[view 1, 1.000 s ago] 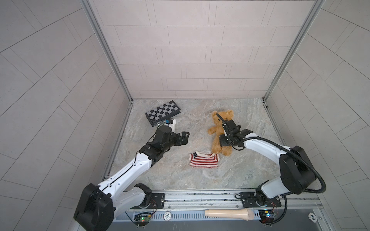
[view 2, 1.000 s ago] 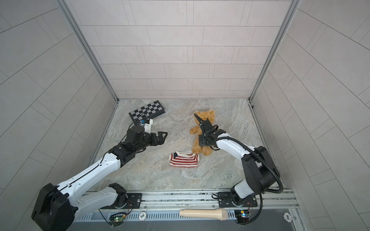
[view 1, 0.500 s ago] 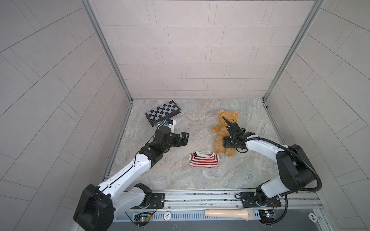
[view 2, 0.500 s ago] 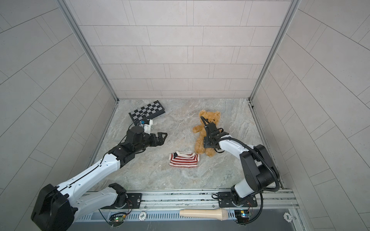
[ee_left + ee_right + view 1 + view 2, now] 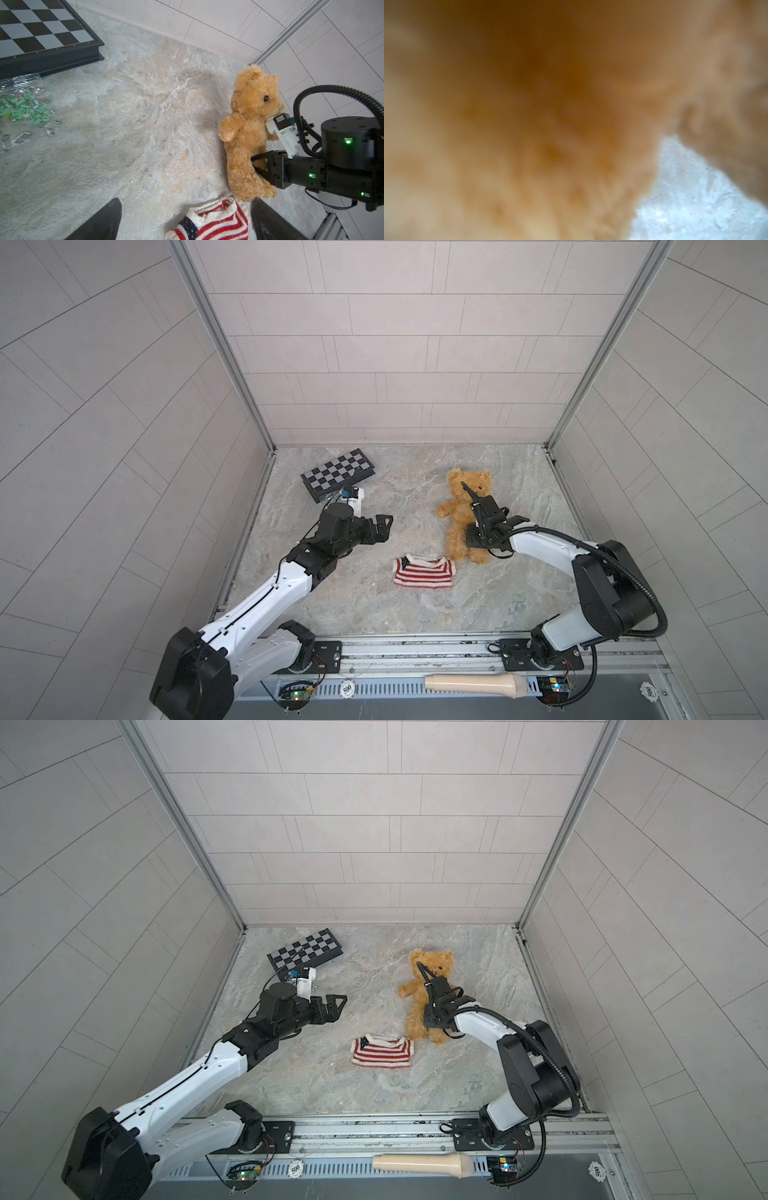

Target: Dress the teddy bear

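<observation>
Marbled grey-beige stone (image 5: 374, 605) floors my white-tiled booth. Toward the right in both top views, the fluffy golden-tan plush teddy bear (image 5: 457, 518) lies face up on it, head toward the rear wall. My right gripper (image 5: 254, 163) comes at its lower body from the side. In the left wrist view the jaws are pressed together into the fur by the hip, pinching it. My right wrist camera sees almost nothing but blurred tan plush and a corner of stone.

My left gripper (image 5: 386, 527) hangs above the stone, well apart from the teddy bear. Its jaws are spread wide and hold nothing.

Just in front of the bear's feet, a red-and-white striped knit sweater (image 5: 424, 572) with a navy patch lies flat. A black-and-white folding chessboard (image 5: 338, 470) sits near the back left, and a clear bag of small green bricks (image 5: 22, 110) lies beside it.
</observation>
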Controlling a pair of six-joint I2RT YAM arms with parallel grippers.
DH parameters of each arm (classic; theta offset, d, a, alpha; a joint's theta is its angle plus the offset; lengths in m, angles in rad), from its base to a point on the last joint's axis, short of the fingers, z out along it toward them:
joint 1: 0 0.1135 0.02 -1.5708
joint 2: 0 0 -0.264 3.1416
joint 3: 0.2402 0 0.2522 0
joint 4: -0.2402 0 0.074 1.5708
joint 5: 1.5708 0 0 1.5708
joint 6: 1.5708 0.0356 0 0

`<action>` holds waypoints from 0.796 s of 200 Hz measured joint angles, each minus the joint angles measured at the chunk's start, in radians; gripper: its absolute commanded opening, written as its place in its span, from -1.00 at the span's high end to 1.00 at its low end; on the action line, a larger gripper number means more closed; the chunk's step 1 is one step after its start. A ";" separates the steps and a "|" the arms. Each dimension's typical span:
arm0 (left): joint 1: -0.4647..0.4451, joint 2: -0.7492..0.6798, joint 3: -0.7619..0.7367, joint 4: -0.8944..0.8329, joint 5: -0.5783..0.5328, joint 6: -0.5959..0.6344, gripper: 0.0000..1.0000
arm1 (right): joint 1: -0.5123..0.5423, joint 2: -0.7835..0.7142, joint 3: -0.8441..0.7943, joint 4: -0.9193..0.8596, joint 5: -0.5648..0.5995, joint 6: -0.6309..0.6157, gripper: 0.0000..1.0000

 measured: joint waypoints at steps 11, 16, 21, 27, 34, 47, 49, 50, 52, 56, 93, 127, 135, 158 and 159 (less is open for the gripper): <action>0.020 -0.010 0.000 -0.003 0.011 0.000 -1.00 | 0.022 -0.034 0.011 -0.008 -0.010 0.005 0.88; 0.034 -0.016 0.000 -0.005 0.019 -0.001 -0.99 | 0.037 -0.051 0.019 -0.012 -0.013 0.006 0.91; 0.050 -0.024 0.000 -0.006 0.029 -0.001 -1.00 | 0.050 -0.066 0.027 -0.016 -0.019 0.011 0.93; 0.069 -0.034 0.000 -0.008 0.042 -0.002 -0.99 | 0.071 -0.089 0.038 -0.017 -0.025 0.018 0.96; 0.089 -0.043 0.000 -0.010 0.055 -0.002 -1.00 | 0.092 -0.111 0.047 -0.013 -0.030 0.028 0.98; 0.138 -0.061 0.000 -0.016 0.083 -0.003 -1.00 | 0.128 -0.150 0.055 0.009 -0.043 0.051 1.00; 0.143 -0.064 0.000 -0.016 0.086 -0.003 -1.00 | 0.135 -0.156 0.055 0.014 -0.045 0.057 1.00; 0.148 -0.066 0.000 -0.018 0.089 -0.004 -1.00 | 0.137 -0.158 0.055 0.016 -0.045 0.058 1.00; 0.153 -0.068 0.000 -0.019 0.092 -0.004 -1.00 | 0.143 -0.163 0.055 0.021 -0.048 0.063 1.00; 0.167 -0.072 0.000 -0.023 0.098 -0.005 -1.00 | 0.154 -0.171 0.055 0.028 -0.050 0.073 1.00; 0.283 -0.120 0.002 -0.071 0.151 -0.005 -0.99 | 0.298 -0.179 0.055 0.093 -0.055 0.177 1.00; 0.319 -0.161 0.021 -0.116 0.159 -0.005 -1.00 | 0.457 -0.087 0.055 0.206 -0.072 0.291 1.00; 0.319 -0.165 0.026 -0.119 0.161 -0.005 -1.00 | 0.489 -0.051 0.055 0.240 -0.079 0.316 1.00; 0.319 -0.167 0.029 -0.131 0.160 -0.004 -1.00 | 0.560 0.057 0.067 0.306 -0.108 0.370 1.00; 0.319 -0.167 0.029 -0.132 0.160 -0.004 -1.00 | 0.563 0.064 0.069 0.310 -0.109 0.373 1.00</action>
